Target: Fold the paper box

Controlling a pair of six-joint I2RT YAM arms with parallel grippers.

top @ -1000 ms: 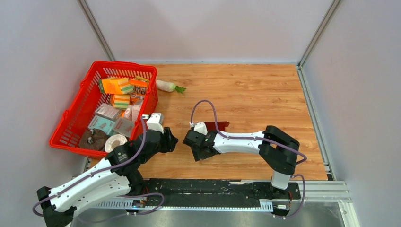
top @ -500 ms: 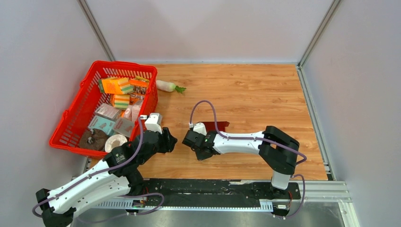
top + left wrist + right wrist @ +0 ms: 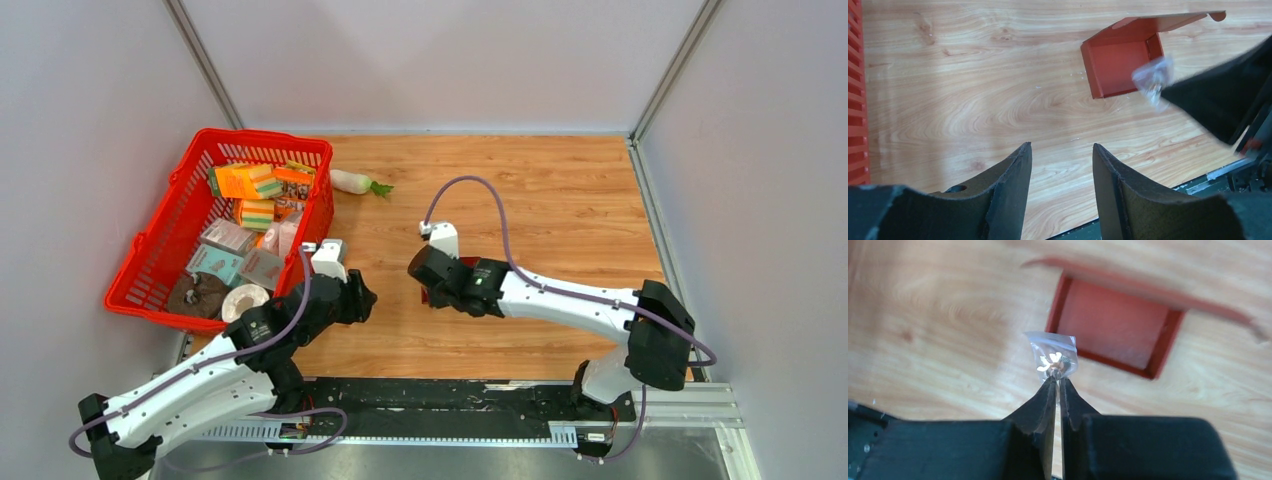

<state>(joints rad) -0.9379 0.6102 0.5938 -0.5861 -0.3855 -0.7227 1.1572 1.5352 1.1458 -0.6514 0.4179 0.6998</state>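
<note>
Dark red paper box [image 3: 1120, 62] on an orange-brown wood-grain table [image 3: 560, 190]
The box is a plain, even dark red inside; the table shows wavy grain and darker knots. The small bag [image 3: 1053, 352] is clear, with white and silvery bits inside. The left gripper [image 3: 1060, 165] and right gripper [image 3: 1057, 385] are matt black, and the right arm [image 3: 570, 297] is white with black joints. The basket [image 3: 150, 270] is bright red mesh, and the radish [image 3: 352, 181] is white with green leaves.
</note>
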